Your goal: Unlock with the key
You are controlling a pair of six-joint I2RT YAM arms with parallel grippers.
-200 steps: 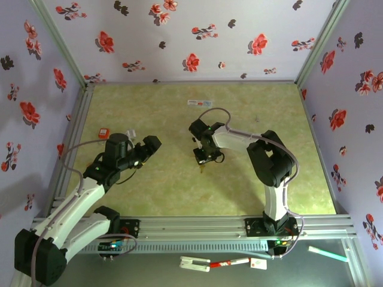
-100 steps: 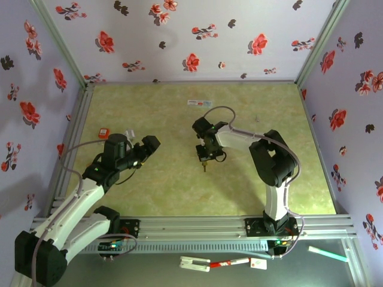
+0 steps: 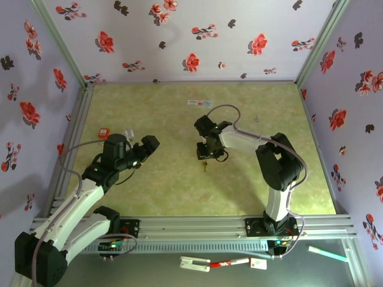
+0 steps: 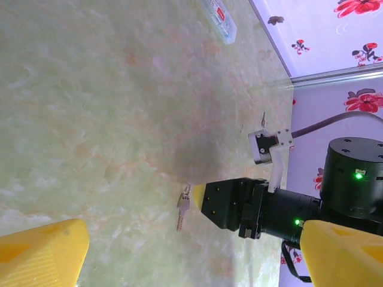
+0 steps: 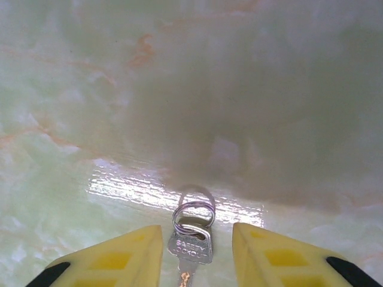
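Likely the pick-up step: straddled the key (image 5: pixel 190 244) with right gripper (image 5: pixel 195 234) half spread, gripping nothing; left gripper (image 4: pixel 192 239) spread wide. Next called for pinching the key's head squarely.

Open tabletop (image 3: pixel 167 197) round the key (image 5: pixel 190 245), right end effector (image 5: pixel 196 236) flanking it, strip (image 3: pixel 199 103), perhaps a label, well apart

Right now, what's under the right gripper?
A key with its split ring lies on the table between the spread fingers of the right gripper. The blade's tip is cut off by the frame edge.
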